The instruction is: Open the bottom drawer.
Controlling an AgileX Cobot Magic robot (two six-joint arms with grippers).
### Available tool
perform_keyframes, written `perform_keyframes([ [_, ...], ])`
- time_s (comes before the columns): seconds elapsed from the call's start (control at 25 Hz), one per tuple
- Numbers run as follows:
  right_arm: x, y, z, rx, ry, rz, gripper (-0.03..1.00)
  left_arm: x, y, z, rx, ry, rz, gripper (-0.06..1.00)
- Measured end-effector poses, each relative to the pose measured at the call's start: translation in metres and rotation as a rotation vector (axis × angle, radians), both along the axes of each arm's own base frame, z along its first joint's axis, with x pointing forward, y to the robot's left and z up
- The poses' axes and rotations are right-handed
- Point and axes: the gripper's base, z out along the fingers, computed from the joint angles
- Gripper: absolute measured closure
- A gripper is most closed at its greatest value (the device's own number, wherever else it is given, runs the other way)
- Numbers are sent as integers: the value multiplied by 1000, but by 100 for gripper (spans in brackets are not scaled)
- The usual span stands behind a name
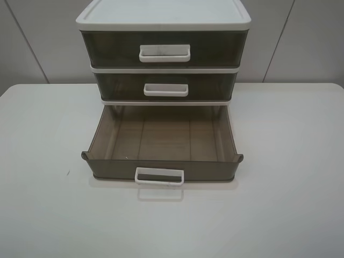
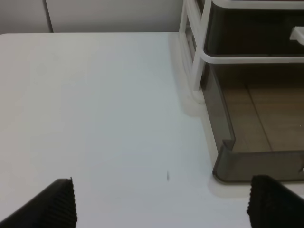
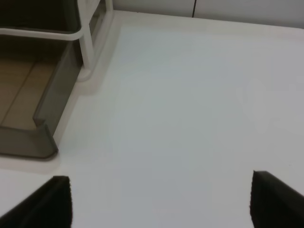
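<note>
The bottom drawer (image 1: 161, 141) of smoky olive-brown plastic stands pulled far out of the white-framed three-drawer unit (image 1: 163, 16); it is empty, and its small white loop handle (image 1: 159, 176) faces the front. Its left corner shows in the left wrist view (image 2: 247, 164), its right corner in the right wrist view (image 3: 33, 137). My left gripper (image 2: 161, 204) is open over the bare table to the left of the drawer. My right gripper (image 3: 159, 202) is open over the table to the right. Neither gripper shows in the exterior high view, and neither touches the drawer.
The middle drawer (image 1: 165, 86) and the taller top drawer (image 1: 164, 49) are shut. The unit stands at the back middle of a white table (image 1: 290, 188), against a grey panelled wall (image 1: 37, 37).
</note>
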Motion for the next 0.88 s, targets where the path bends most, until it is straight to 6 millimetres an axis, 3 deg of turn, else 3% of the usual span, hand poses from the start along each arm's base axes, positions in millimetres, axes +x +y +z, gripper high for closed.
perform_keyframes([
  [0.88,4,-1,-4,-15,-99,-2,22,0,0,0,0,0,0,20],
])
